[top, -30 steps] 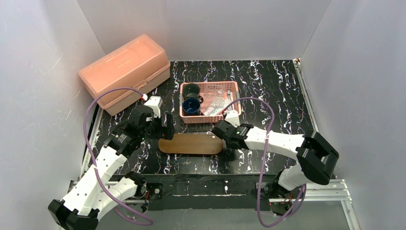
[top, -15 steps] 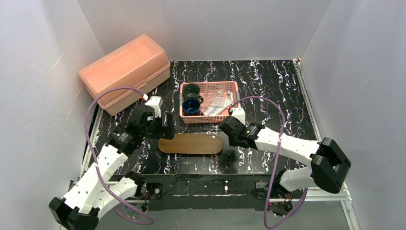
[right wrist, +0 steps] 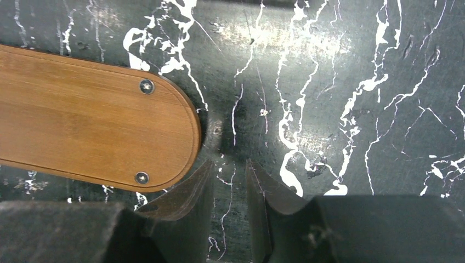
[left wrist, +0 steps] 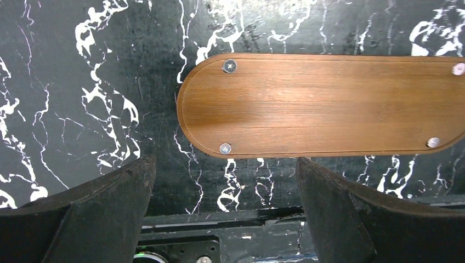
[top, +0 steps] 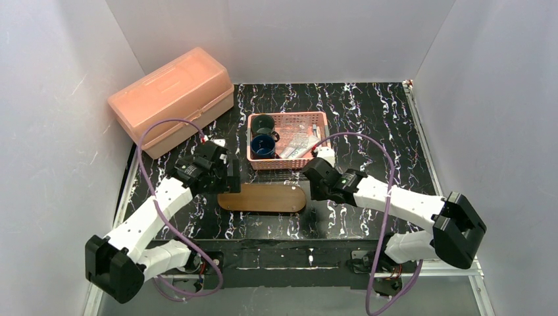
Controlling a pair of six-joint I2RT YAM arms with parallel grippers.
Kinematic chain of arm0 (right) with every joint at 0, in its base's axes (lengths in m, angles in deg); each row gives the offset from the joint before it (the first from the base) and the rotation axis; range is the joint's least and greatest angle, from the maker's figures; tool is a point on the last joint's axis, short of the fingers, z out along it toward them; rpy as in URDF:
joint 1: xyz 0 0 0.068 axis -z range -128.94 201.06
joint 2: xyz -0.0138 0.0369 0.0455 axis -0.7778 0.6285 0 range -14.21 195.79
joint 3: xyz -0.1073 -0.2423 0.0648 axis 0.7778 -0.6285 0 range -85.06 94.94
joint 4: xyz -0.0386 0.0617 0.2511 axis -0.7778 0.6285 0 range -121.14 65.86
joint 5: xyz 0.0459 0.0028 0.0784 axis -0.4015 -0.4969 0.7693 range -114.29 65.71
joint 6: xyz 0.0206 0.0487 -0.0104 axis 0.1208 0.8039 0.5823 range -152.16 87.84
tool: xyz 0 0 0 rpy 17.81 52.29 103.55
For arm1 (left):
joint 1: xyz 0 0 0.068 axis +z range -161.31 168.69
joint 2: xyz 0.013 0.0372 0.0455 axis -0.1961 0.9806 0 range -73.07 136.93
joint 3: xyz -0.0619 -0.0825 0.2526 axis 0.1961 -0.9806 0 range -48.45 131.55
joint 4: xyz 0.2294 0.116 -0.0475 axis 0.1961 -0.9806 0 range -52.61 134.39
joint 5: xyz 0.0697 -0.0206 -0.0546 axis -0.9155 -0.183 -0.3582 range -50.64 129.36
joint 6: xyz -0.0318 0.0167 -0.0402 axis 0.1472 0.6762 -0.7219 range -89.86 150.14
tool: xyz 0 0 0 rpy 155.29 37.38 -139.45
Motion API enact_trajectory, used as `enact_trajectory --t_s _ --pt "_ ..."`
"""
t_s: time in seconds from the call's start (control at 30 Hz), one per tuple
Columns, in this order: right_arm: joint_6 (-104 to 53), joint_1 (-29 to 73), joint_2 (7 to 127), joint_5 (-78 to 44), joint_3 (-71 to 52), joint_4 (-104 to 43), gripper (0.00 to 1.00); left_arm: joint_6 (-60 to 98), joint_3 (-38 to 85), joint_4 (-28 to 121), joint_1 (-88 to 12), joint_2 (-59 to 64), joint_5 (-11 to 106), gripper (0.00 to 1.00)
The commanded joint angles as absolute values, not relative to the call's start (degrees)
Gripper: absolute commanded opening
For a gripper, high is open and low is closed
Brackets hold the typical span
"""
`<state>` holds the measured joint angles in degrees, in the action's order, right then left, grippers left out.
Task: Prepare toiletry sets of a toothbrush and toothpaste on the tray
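The table (top: 368, 118) has a black top with thin white veins, like marble, and its surface is a little scratched. Three things lie directly on it. The tray (top: 263, 197), a flat brown wooden board with rounded ends, lies close to the near edge, with its long side along this edge. Small metal screw heads (left wrist: 228, 66) show near its ends. A pink plastic basket (top: 287, 162) stands just behind the tray, and a narrow strip of table shows between them. A closed, pale orange plastic box (top: 172, 99) stands at an angle in the far left corner, well apart from the tray.
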<state>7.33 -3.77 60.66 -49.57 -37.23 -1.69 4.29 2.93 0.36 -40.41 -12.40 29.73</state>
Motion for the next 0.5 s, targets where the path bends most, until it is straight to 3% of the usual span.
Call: enact_trajectory --t_s 0.0,0.47 --pt "6.5 -3.9 57.6 -48.4 -36.2 -4.2 0.36 1.9 3.9 -2.2 -40.1 -9.4 27.2 0.99" --pt "6.0 -4.0 51.7 -46.1 -37.8 -5.6 0.37 -2.9 0.1 3.1 -33.5 1.1 36.8 0.99"
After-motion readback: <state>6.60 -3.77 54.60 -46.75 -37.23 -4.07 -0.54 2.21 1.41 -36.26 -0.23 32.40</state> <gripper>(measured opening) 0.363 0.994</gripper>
